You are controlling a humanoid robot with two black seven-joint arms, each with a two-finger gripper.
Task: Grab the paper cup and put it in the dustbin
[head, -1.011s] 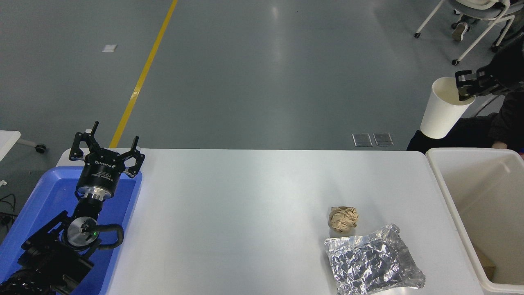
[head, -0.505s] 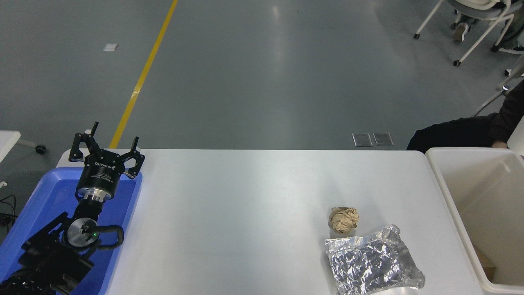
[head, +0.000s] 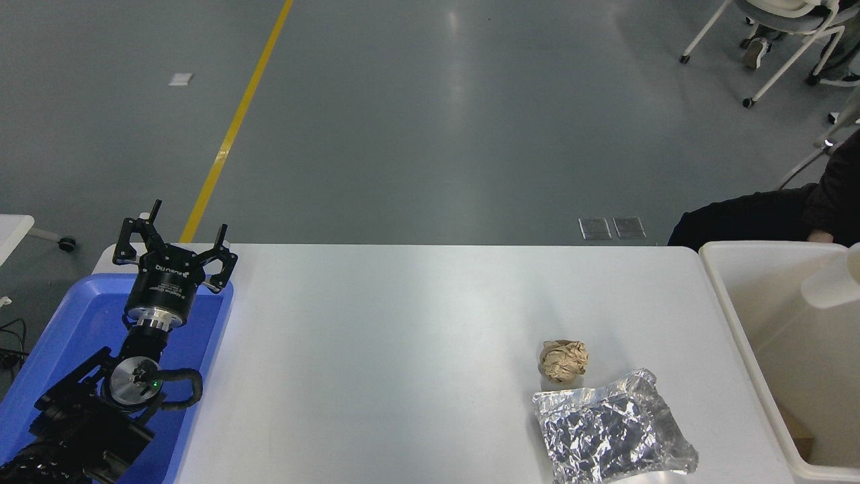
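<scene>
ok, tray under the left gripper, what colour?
Blue tray, plain, clearest in the head view.

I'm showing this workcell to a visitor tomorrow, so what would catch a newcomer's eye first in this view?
Probably the crinkled silver foil bag at the near right of the white table, with a crumpled brown paper ball just behind it. Next, the left end effector, open, parked over the blue tray at the lower left. At the right edge, a white paper cup shows partly over the off-white dustbin.
</scene>
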